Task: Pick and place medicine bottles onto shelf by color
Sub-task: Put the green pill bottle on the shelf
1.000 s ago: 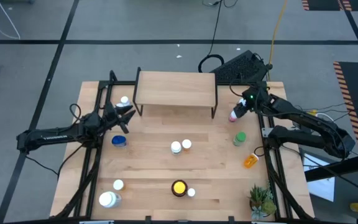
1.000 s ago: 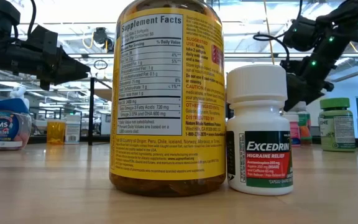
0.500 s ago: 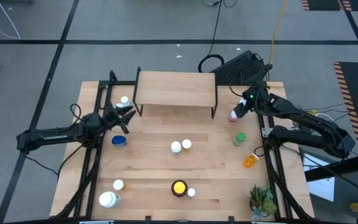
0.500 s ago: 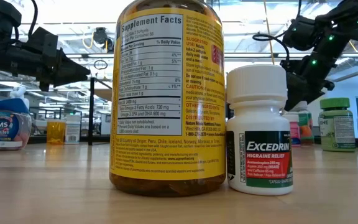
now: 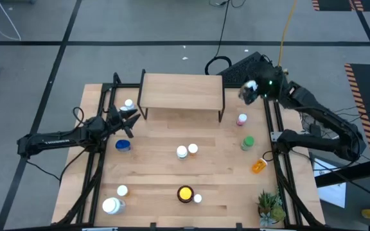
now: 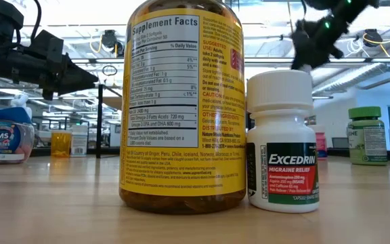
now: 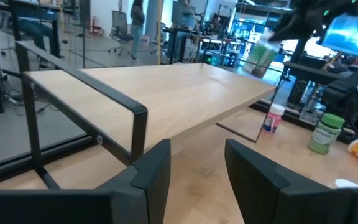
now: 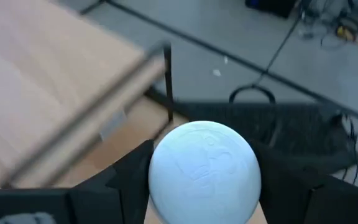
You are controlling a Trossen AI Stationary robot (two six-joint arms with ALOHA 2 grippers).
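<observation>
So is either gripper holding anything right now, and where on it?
The right gripper clamps a white-capped bottle by its sides; the left gripper holds nothing.

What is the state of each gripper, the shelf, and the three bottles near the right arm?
Shelf: nothing on top.
Right gripper: shut on white-capped bottle, raised by the shelf's right end.
Left gripper: open, empty.
Pink bottle: upright.
Green bottle: upright.
Orange bottle: lying on its side.

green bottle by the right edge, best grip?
Take the green bottle from straight above, tool fingers closing across its cap and upper body. It stands upright, with the pink bottle and the orange one well apart, leaving its sides free.
</observation>
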